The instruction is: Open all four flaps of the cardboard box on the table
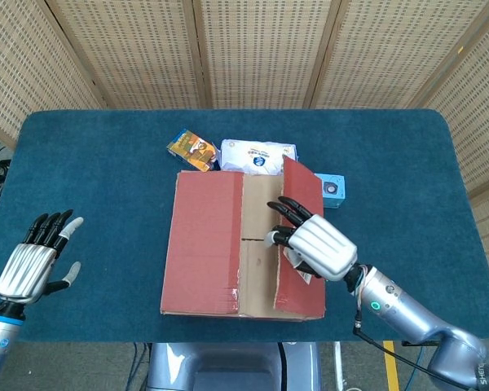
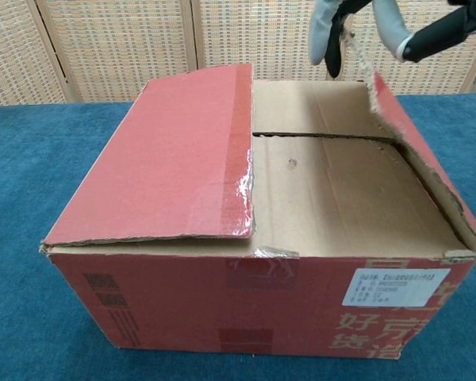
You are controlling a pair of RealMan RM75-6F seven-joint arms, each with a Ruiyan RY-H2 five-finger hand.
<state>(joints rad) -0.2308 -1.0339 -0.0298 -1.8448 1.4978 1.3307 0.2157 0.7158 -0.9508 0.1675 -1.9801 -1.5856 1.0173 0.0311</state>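
Head view: right hand [image 1: 318, 246] on raised right flap [image 1: 296, 195].

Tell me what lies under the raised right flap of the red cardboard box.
Under the raised right flap of the red cardboard box, two plain brown inner flaps lie closed. The contents beneath them are hidden.

Cardboard box [image 1: 228, 244] mid-table, three packages behind it, right hand [image 1: 316, 247] on its right flap [image 1: 297, 236], left hand [image 1: 34, 262] well left.
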